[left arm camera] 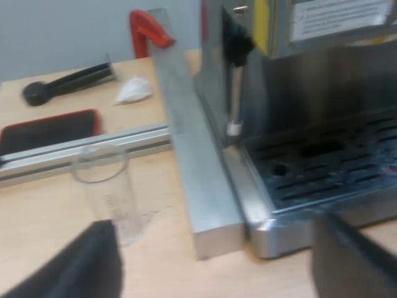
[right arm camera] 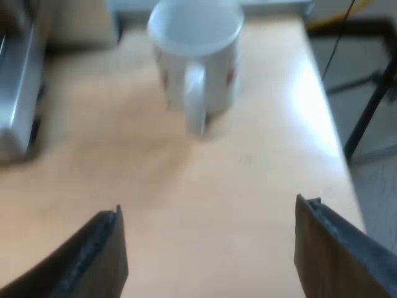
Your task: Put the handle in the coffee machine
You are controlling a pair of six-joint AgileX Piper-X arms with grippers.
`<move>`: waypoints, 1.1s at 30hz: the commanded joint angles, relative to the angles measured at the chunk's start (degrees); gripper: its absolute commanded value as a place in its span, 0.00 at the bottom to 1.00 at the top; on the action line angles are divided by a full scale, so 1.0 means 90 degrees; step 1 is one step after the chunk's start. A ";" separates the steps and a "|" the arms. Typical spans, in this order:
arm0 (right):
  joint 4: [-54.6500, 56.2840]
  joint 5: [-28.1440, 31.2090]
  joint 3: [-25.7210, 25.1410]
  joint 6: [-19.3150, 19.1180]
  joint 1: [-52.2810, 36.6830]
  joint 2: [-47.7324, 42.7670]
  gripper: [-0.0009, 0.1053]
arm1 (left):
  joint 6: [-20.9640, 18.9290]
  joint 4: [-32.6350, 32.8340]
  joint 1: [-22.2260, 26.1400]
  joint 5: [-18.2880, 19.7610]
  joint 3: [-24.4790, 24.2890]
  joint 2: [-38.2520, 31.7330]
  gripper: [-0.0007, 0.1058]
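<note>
Hovering low over the table, the left gripper has its fingers spread wide, with nothing between them. The measuring glass stands upright just beyond one finger and looks empty. The espresso machine is near the other finger, with its drip tray close and its steam wand hanging at the tray's far corner. A metal rail runs along the machine's side.

Far beyond the rail a long dark utensil lies flat on the table, well apart from gripper and machine. Whether it is the holder I cannot tell; I cannot make out a red end. Near it are a white scrap and a red upright piece.

The right gripper is likewise released and empty, over bare table. The mug stands upright farther off.

Step in hand, as I judge it: the reach for the handle.
- Rise first, so the fingers pass over the glass and rail without touching either.
- Line the fingers across the handle's length.
- Close squarely on the middle of the grip so it cannot twist on the way to the machine.

Count — one long dark utensil, one machine, one glass, one mug, two grippers.
</note>
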 commanded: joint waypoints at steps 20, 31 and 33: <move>0.1670 -0.0586 -0.1911 -0.0364 0.2516 0.3486 0.58 | -0.0218 0.0720 -0.2184 0.1450 -0.0445 0.1354 0.74; 0.1157 -0.0520 -0.1939 0.0119 0.3799 0.4384 0.58 | 0.0008 0.0704 -0.3657 0.1465 -0.0445 0.2486 0.74; 0.0882 -0.0379 -0.1939 0.0287 0.4067 0.4597 0.58 | 0.0008 0.0639 -0.3898 0.1389 -0.0445 0.2742 0.74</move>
